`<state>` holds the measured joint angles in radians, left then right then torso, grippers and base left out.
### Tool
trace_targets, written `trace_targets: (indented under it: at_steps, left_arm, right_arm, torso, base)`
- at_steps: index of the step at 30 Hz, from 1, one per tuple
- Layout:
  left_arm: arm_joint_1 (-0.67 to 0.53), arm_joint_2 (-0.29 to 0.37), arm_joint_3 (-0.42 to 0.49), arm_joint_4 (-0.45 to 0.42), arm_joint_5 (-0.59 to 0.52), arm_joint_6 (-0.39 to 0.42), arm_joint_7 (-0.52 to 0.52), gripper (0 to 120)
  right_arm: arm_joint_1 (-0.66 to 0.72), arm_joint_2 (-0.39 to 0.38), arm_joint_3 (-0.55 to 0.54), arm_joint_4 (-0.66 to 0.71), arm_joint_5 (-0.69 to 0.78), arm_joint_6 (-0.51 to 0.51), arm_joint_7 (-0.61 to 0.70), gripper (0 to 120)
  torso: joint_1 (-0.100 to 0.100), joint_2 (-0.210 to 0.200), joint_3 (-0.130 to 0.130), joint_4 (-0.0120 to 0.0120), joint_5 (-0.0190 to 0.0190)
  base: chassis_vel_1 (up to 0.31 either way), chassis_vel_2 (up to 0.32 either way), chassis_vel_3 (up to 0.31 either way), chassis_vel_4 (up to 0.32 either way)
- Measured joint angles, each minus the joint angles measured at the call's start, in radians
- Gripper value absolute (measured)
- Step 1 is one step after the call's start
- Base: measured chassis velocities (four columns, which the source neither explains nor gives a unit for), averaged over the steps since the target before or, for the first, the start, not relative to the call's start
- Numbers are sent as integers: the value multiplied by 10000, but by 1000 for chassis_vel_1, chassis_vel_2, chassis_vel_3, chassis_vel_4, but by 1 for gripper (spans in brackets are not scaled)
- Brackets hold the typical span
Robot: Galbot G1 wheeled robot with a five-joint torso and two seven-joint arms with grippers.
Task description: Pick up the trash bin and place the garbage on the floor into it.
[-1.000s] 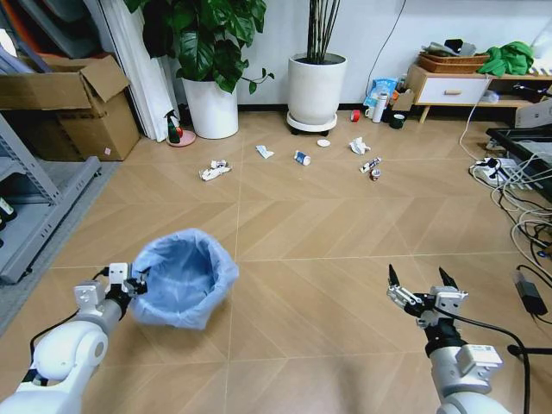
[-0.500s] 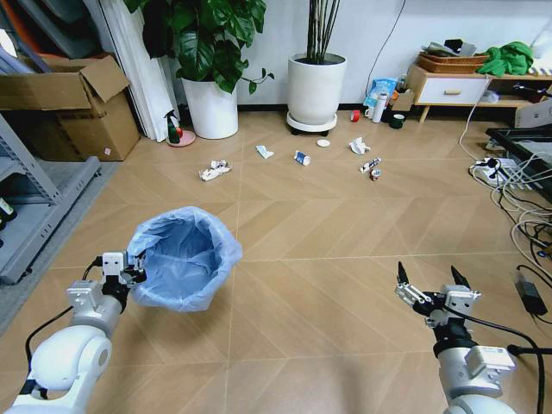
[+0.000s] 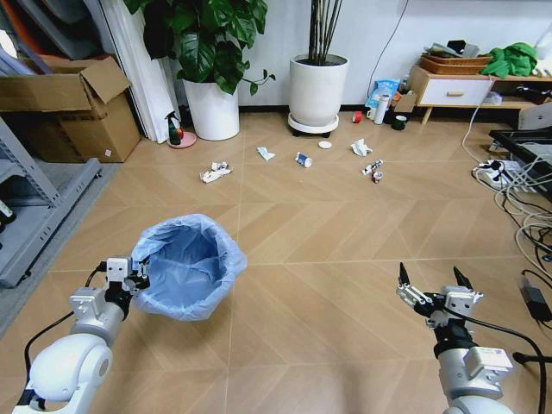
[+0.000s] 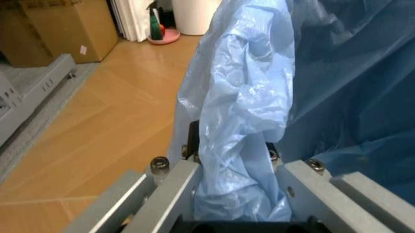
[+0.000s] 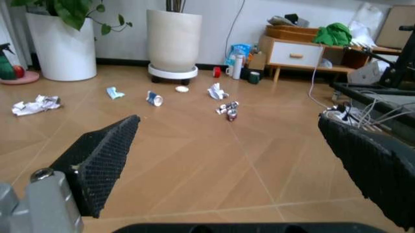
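The left gripper (image 3: pixel 136 274), jaws clamped on the trash bin (image 3: pixel 188 266) rim, has raised it. The right gripper (image 3: pixel 431 285) stays put, jaws wide.

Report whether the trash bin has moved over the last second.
Yes. The trash bin, gripped at its bag rim by the left hand, sits slightly higher and farther forward against the seams of the floor.

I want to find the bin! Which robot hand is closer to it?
Left. The left end effector is clamped on the bin rim. The right end effector hangs open, far across the floor.
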<state>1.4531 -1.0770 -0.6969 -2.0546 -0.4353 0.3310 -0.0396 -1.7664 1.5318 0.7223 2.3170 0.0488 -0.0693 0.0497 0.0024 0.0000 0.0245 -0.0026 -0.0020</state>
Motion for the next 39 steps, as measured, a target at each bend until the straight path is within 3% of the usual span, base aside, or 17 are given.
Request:
trace_targets:
  at_steps: [39]
  left_arm:
    - [151, -125, 179, -160, 264, -14, 273, 1]
  right_arm:
    - [41, 73, -85, -58, -67, 56, -33, 100]
  torso:
    - [0, 0, -1, -1, 2]
  base:
    - [-57, 181, 62, -181]
